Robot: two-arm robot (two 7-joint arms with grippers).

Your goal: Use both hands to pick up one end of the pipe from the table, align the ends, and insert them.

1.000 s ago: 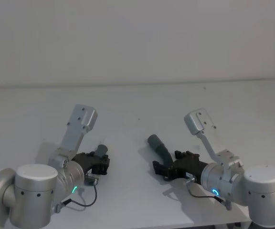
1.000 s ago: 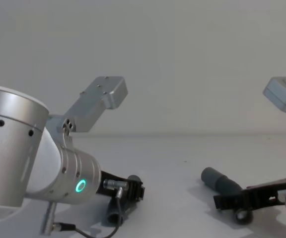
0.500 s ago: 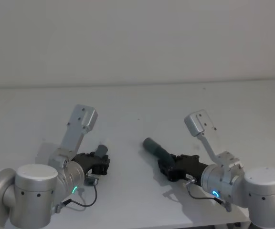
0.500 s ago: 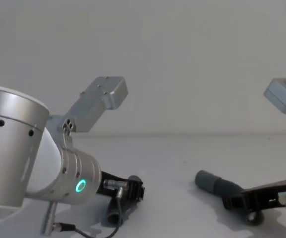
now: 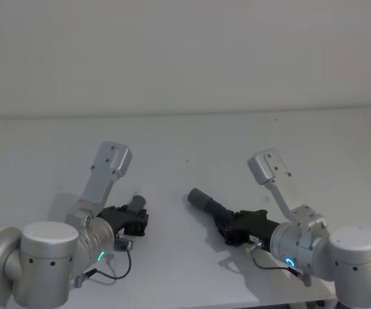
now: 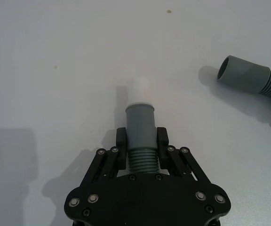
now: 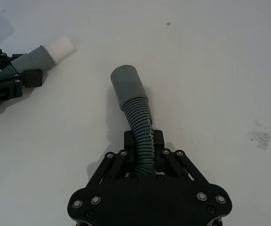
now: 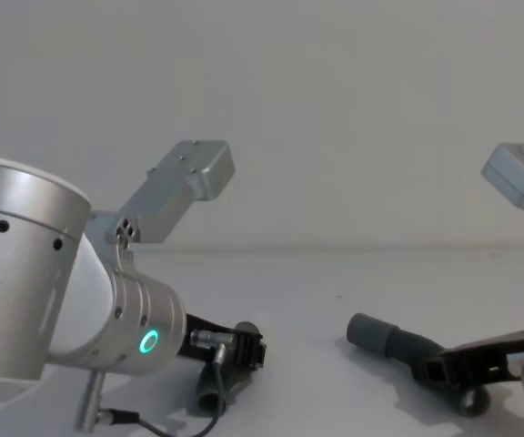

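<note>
Our left claw [image 6: 141, 147] grips the plug piece [image 6: 140, 121]; our right claw [image 7: 142, 141] grips the socket piece [image 7: 139, 117]; we should square socket cuff [image 7: 126, 84] to white tip [image 6: 140, 89] before pushing.

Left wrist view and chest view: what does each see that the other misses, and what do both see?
Left wrist view: the white plug tip poking out of the plug piece that the left gripper holds, and the hollow mouth of the socket piece. Chest view: the silver left arm with its green ring light, and the pale wall. Both: the left gripper, the socket piece and the table.
</note>
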